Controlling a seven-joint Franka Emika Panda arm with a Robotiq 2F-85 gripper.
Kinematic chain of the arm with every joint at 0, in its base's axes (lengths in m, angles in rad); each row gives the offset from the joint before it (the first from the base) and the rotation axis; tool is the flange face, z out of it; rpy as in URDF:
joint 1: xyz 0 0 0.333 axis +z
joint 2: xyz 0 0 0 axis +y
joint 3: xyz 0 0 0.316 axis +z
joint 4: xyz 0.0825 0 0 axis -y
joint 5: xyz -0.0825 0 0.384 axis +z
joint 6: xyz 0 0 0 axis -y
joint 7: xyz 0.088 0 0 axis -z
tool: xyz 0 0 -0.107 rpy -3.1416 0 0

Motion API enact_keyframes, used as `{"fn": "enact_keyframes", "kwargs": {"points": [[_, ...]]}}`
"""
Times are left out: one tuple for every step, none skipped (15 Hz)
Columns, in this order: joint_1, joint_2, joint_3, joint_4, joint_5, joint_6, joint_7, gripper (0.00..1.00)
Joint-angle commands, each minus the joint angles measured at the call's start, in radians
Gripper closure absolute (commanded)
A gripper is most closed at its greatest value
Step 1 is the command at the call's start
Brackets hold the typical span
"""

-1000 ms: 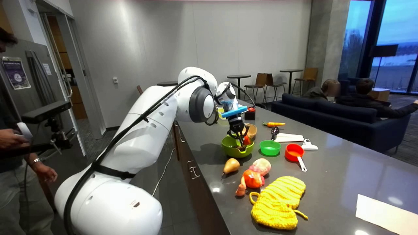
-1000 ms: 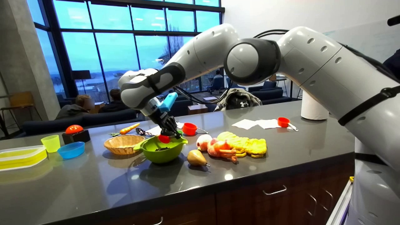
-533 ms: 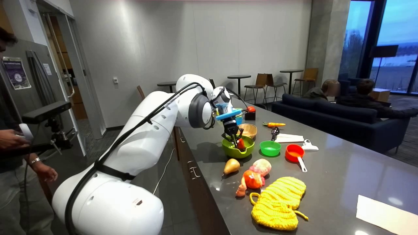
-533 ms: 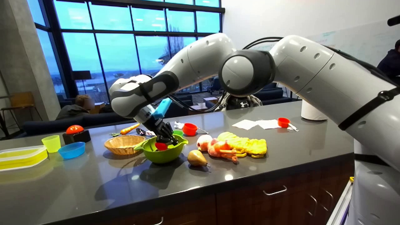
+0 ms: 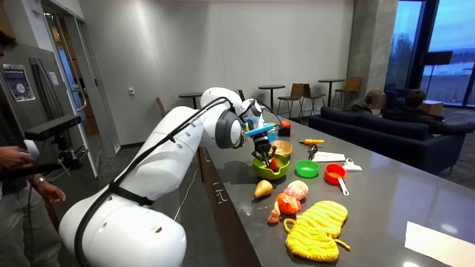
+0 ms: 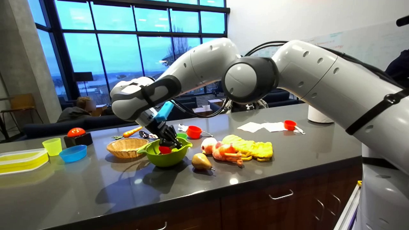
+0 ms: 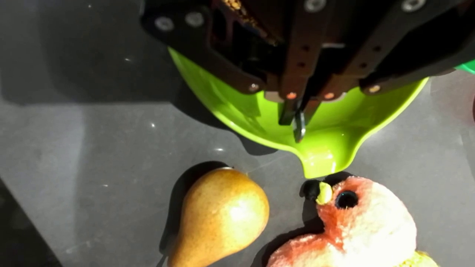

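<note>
My gripper (image 5: 267, 165) points down inside a green bowl (image 5: 261, 172) with a pouring spout. In the wrist view, the gripper (image 7: 299, 115) is shut on a slim, shiny strip that sticks out between the fingertips. The strip looks like the handle of a red cup (image 6: 165, 149), which sits low in the bowl beside the fingers; it also shows in an exterior view (image 5: 273, 164). Golden-brown grains (image 7: 234, 5) show behind the gripper's linkage in the wrist view. The cup's inside is hidden. A pear (image 7: 224, 217) and a pink plush bird (image 7: 378, 218) lie near the spout.
A wicker basket (image 6: 125, 150) stands close by the bowl. A small green cup (image 5: 307, 169), a red measuring cup (image 5: 335, 172) and a yellow knitted mitt (image 5: 317, 231) lie on the counter. A blue bowl (image 6: 73, 154) and an orange-domed button (image 6: 76, 132) stand farther off.
The gripper and the red cup have moved down and deeper into the green bowl, and the arm has lowered. In the last half second the gripper has barely moved.
</note>
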Motion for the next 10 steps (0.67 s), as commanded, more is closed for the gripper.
{"fn": "enact_keyframes", "kwargs": {"points": [[0.013, 0.033, -0.011, 0.065, -0.015, -0.04, -0.013, 0.99], [0.014, 0.039, -0.012, 0.07, -0.016, -0.044, -0.014, 0.99], [0.014, 0.043, -0.013, 0.074, -0.017, -0.05, -0.016, 0.99], [0.014, 0.048, -0.013, 0.077, -0.018, -0.056, -0.018, 0.99], [0.014, 0.054, -0.014, 0.085, -0.018, -0.066, -0.019, 0.99], [0.014, 0.059, -0.013, 0.09, -0.016, -0.076, -0.02, 0.99], [0.016, 0.064, -0.014, 0.096, -0.017, -0.087, -0.022, 0.99], [0.015, 0.069, -0.013, 0.103, -0.016, -0.096, -0.026, 0.99], [0.015, 0.072, -0.012, 0.109, -0.016, -0.102, -0.029, 0.99], [0.014, 0.076, -0.012, 0.117, -0.015, -0.109, -0.032, 0.99]]}}
